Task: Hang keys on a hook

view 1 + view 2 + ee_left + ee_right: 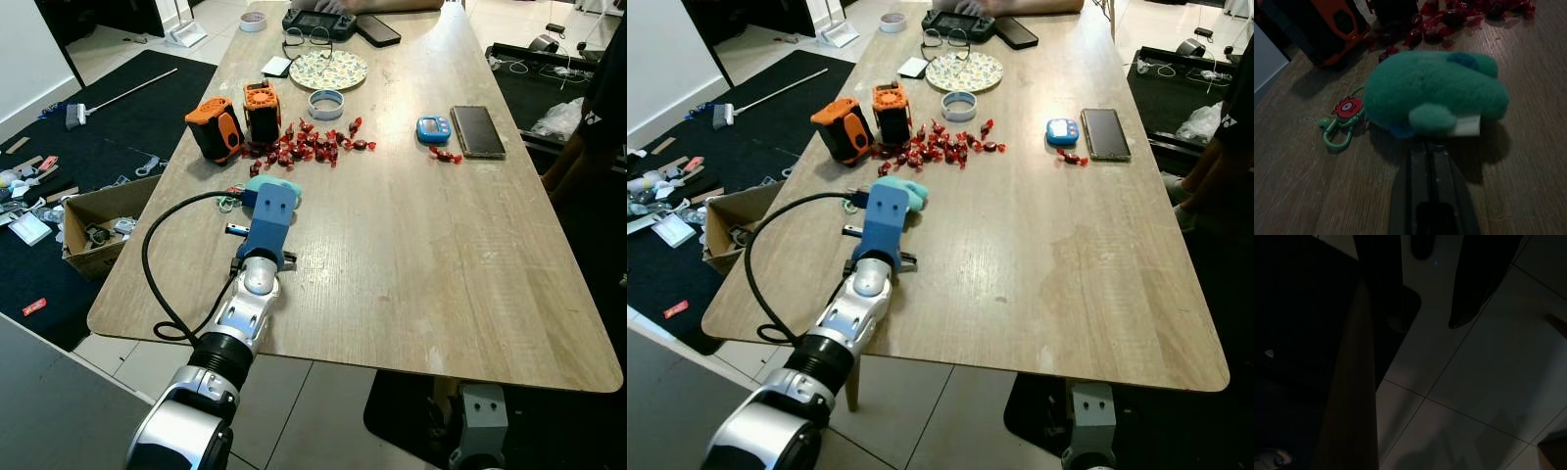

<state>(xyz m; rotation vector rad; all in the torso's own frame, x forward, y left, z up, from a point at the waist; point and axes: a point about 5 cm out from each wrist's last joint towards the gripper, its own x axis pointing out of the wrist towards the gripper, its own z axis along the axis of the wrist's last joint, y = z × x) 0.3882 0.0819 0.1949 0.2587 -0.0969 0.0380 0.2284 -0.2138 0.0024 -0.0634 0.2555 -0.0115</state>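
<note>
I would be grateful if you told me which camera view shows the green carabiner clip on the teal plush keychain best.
The left wrist view: the green carabiner clip lies flat on the wooden table beside the teal plush keychain, its loop and red charm plain. The two eye views show only a small green glimpse by the left gripper.

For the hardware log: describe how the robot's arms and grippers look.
The left arm is silver metal with black ring joints, a blue wrist housing and a looping black cable. The left gripper has long black fingers. The right gripper's black fingers hang in deep shade.
</note>
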